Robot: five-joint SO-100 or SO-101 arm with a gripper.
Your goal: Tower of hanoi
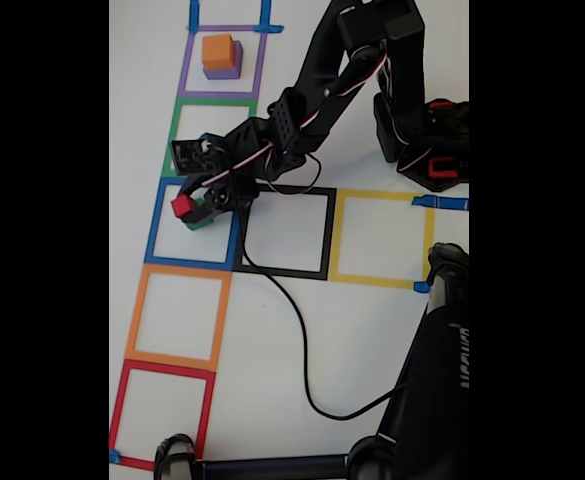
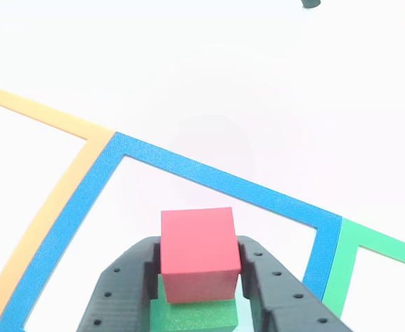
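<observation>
Red cube (image 2: 199, 252), likely light, stiff foam, atop green block (image 2: 195, 315) in blue square (image 1: 157, 215): pincer (image 2: 196, 273) clamps its side faces.

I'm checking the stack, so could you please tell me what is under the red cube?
A green block lies directly under the red cube, inside the blue square. The cube and jaws cover most of it, so its full size is hidden.

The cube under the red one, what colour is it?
Green, clearest in the other view, beneath the red cube.
</observation>
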